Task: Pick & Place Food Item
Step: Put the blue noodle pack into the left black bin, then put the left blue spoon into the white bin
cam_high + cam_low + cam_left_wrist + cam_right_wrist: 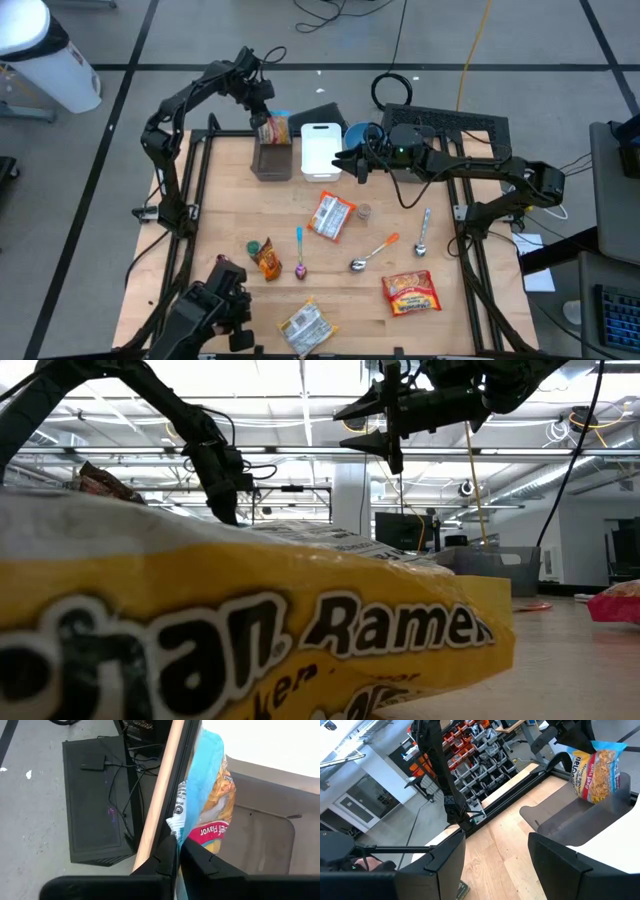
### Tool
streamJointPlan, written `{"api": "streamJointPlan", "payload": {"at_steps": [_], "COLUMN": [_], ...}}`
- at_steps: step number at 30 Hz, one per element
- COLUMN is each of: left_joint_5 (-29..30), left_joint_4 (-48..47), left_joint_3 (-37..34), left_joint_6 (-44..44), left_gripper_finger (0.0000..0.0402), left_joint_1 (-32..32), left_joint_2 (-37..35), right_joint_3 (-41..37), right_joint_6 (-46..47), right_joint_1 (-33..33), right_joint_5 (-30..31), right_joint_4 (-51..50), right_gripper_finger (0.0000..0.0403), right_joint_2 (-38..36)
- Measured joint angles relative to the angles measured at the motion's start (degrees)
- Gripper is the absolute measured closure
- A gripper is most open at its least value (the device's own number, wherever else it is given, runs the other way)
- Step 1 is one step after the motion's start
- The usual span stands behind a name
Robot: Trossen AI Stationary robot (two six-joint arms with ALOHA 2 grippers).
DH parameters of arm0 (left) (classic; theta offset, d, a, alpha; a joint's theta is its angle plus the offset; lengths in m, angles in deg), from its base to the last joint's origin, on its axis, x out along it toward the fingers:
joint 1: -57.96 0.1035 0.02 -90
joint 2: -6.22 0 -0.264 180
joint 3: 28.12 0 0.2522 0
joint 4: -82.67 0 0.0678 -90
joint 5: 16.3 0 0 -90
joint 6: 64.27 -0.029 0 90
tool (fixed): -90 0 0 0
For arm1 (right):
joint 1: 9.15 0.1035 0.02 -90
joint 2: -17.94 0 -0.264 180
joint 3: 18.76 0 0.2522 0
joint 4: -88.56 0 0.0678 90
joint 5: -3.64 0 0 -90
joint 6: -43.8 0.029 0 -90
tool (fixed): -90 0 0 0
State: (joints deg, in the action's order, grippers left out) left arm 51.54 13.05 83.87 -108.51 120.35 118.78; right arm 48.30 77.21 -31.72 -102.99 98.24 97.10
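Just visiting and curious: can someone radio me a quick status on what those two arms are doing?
Left gripper shut on ramen packet, over grey bin. Right gripper open, empty, hovering by white container. Nothing blocking.

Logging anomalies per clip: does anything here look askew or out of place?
One thing: a ramen packet lies at the table's near edge, right against the low camera, filling most of that view. The left gripper holds a noodle packet over the grey bin.
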Motion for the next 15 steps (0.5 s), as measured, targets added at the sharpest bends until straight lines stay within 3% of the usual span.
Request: {"api": "streamJointPlan", "payload": {"at_steps": [15], "left_joint_5": [3.1], "left_joint_4": [0.2], "left_joint_3": [0.0], "left_joint_6": [1.1], "left_gripper_finger": [0.0248], "left_joint_1": [0.0], "left_joint_2": [-0.3], "right_joint_3": [0.0], "right_joint_6": [0.0], "right_joint_1": [0.0], "right_joint_5": [0.0], "right_joint_4": [0.0], "right_gripper_finger": [0.019], "right_joint_2": [0.0]}}
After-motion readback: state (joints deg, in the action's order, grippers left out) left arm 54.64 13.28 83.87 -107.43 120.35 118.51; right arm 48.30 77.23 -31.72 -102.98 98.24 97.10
